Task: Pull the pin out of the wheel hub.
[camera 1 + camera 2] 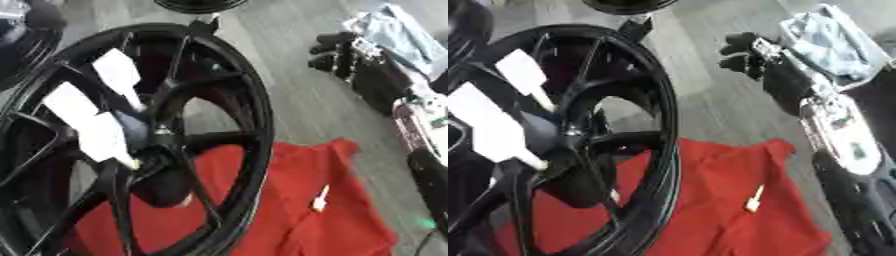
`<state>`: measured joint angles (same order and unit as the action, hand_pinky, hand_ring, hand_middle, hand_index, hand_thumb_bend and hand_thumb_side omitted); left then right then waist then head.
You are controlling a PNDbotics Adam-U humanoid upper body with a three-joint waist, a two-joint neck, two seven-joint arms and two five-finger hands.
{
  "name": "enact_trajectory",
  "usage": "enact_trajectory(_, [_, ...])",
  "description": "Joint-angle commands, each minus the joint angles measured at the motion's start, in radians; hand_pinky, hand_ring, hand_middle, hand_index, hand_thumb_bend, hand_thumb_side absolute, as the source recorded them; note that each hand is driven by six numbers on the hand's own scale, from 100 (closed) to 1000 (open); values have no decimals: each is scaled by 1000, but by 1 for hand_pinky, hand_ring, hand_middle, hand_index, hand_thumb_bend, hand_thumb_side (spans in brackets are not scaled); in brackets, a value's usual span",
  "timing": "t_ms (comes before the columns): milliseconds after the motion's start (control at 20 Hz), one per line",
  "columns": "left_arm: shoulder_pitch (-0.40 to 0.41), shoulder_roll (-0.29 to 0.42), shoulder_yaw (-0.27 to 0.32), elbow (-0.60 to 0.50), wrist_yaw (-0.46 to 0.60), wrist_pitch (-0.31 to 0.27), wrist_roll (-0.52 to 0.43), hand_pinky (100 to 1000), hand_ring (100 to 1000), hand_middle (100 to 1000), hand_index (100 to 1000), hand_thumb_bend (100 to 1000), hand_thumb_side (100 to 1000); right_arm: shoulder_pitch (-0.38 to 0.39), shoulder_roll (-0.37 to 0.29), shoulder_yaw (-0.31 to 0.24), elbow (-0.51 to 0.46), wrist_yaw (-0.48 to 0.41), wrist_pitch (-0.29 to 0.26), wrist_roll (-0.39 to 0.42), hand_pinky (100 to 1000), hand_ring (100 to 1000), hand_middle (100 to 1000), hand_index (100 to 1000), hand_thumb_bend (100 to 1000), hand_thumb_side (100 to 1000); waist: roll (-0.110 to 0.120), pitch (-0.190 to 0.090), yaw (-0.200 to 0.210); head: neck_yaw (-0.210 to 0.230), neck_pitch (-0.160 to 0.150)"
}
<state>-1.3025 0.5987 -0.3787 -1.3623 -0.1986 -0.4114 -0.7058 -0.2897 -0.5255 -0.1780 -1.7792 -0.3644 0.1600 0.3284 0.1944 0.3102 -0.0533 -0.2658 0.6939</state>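
A black spoked wheel point(249, 125) stands on edge at the left, its hub point(144, 132) facing me. Several white flat-headed pins point(116, 72) stick out of the hub. One small white pin point(754, 200) lies loose on the red cloth point(710, 210) spread under the wheel. My right arm comes in along the right edge, and its black hand point(744, 50) hovers at the upper right, well clear of the wheel, fingers curled with nothing in them. My left hand does not show in either view.
A second dark wheel point(22, 40) shows at the upper left corner and a round black thing point(201, 5) at the top edge. A pale plastic bag point(833, 40) lies at the upper right. Grey floor point(297, 85) runs between wheel and arm.
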Motion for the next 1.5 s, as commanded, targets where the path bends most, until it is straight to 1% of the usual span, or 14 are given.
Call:
enact_trajectory(50, [-15, 35, 18, -14, 7, -64, -70, 866, 794, 749, 804, 521, 601, -9, -31, -5, -11, -5, 1, 0, 934, 767, 747, 826, 100, 733, -9, -34, 4, 17, 12])
enact_trajectory(250, [-14, 36, 18, -15, 6, -63, -73, 867, 794, 749, 804, 523, 599, -8, -32, -4, -11, -7, 2, 0, 934, 767, 747, 826, 100, 733, -8, -37, 6, 26, 15])
enact_trajectory(450, [-15, 36, 17, -14, 6, -62, -76, 868, 796, 749, 814, 530, 580, -7, -33, -4, -11, -7, 2, 1, 934, 767, 747, 826, 100, 733, -8, -39, 7, 25, 9])
enact_trajectory(500, [-15, 35, 15, -13, 5, -62, -80, 870, 799, 752, 822, 550, 530, -7, -33, -3, -11, -6, 2, 1, 934, 767, 747, 826, 100, 734, -8, -39, 6, 24, 7])
enact_trajectory(550, [-18, 32, 11, -13, 2, -64, -90, 876, 807, 759, 833, 581, 447, -6, -33, -3, -11, -6, 2, 2, 934, 767, 747, 826, 100, 734, -8, -39, 6, 24, 5])
enact_trajectory(650, [-24, 24, -2, -10, -8, -73, -133, 888, 823, 776, 840, 683, 243, -6, -33, -2, -11, -5, 2, 2, 933, 767, 747, 826, 100, 734, -8, -39, 5, 25, 2])
enact_trajectory(700, [-27, 20, -8, -7, -10, -80, -160, 892, 827, 774, 830, 709, 142, -6, -33, -2, -11, -5, 2, 2, 933, 767, 747, 826, 100, 734, -8, -38, 4, 25, 0])
enact_trajectory(750, [-29, 16, -14, -4, -11, -87, -181, 893, 828, 769, 821, 717, 100, -6, -32, -2, -11, -5, 2, 2, 933, 767, 747, 826, 100, 734, -8, -38, 4, 25, -1])
enact_trajectory(900, [-34, 9, -41, 12, -32, -107, -199, 894, 829, 757, 795, 716, 100, -7, -33, -1, -10, -4, 2, 4, 933, 767, 747, 826, 100, 735, -7, -38, 2, 24, -7])
enact_trajectory(1050, [-36, 1, -63, 36, -52, -123, -201, 891, 830, 755, 790, 706, 100, -8, -32, 0, -9, -3, 3, 5, 934, 767, 747, 826, 100, 735, -7, -37, 0, 24, -10])
enact_trajectory(1500, [-53, -33, -85, 103, -63, -146, -201, 883, 822, 750, 792, 674, 100, -7, -32, 1, -9, -1, 1, 7, 934, 767, 747, 825, 100, 736, -8, -36, -2, 25, -10])
